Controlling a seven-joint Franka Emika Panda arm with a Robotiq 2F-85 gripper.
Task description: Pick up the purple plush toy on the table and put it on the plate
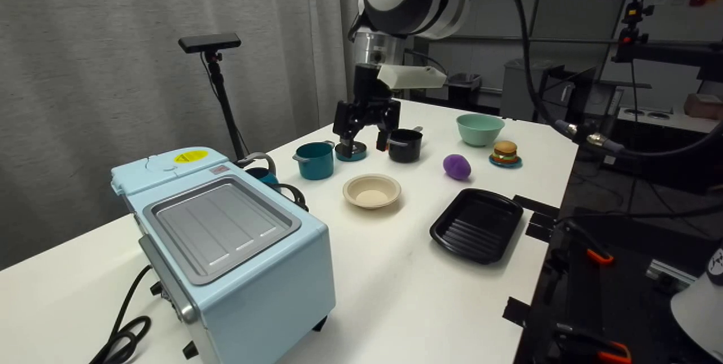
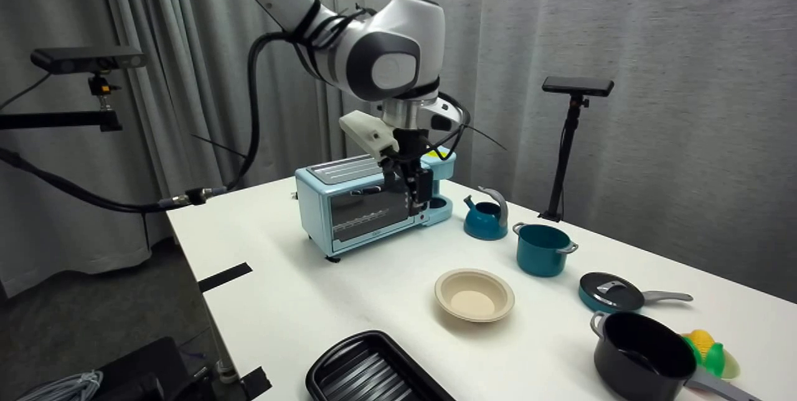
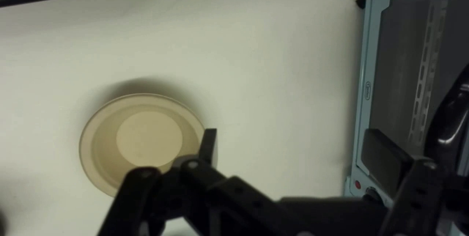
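The purple plush toy (image 1: pixel 457 167) lies on the white table (image 1: pixel 390 273) in an exterior view, between the black tray and the green bowl. It is out of view elsewhere. The plate (image 1: pixel 372 197) is a round cream dish, empty, on the table; it also shows in an exterior view (image 2: pixel 474 304) and the wrist view (image 3: pixel 148 139). My gripper (image 3: pixel 291 137) is open with nothing between its fingers. It hangs above the table, between the plate and the toaster oven in the wrist view; one fingertip overlaps the plate's rim there. It shows in both exterior views (image 1: pixel 364 141) (image 2: pixel 418 203).
A light-blue toaster oven (image 2: pixel 373 208) stands beside the gripper. A black ridged tray (image 1: pixel 477 225) lies near the table edge. A teal pot (image 1: pixel 315 160), a black pot (image 1: pixel 405 146), a lidded pan (image 2: pixel 610 292), a kettle (image 2: pixel 485 220), a green bowl (image 1: pixel 480 129) and a burger toy (image 1: pixel 504 153) stand around.
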